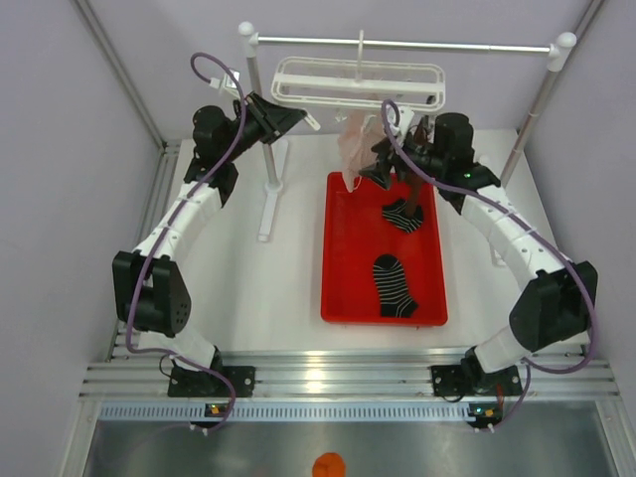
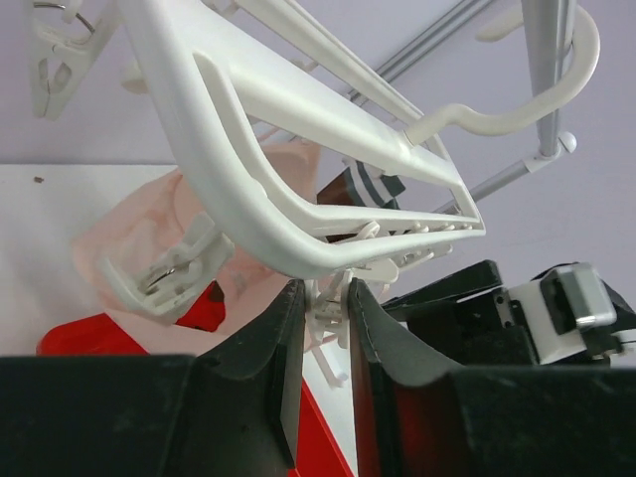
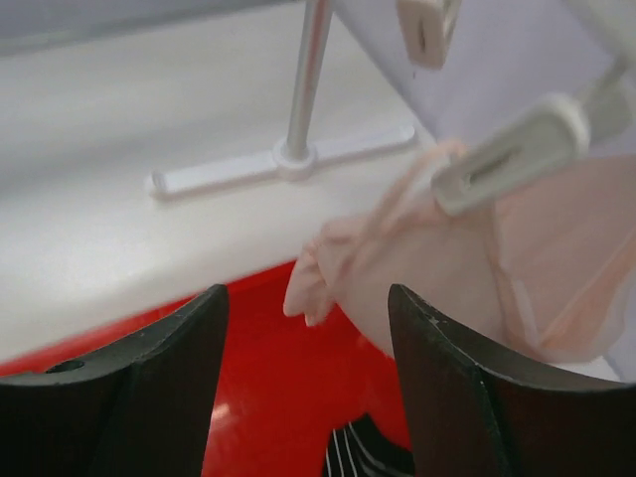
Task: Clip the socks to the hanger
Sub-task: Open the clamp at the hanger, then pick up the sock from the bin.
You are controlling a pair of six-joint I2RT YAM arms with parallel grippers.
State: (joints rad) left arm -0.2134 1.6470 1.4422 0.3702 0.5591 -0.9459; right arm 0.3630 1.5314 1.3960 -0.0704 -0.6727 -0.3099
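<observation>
Two black ankle socks with thin white stripes [image 1: 402, 214] lie in the red plastic tray [image 1: 343, 288] on the white surface [image 1: 258, 288]: one near the right end effector [image 3: 306, 298], whose fingers are spread wide with nothing between them, the second [image 1: 395, 286] nearer the arm bases. Under the white plastic lattice hanger [image 2: 248, 129], the left end effector [image 2: 325, 288] is narrowed onto a small white plastic peg [image 2: 326, 316]. A striped dark scrap [image 2: 370, 184] behind the frame is mostly hidden, and pale pink fabric [image 1: 351, 149] hangs clipped nearby
</observation>
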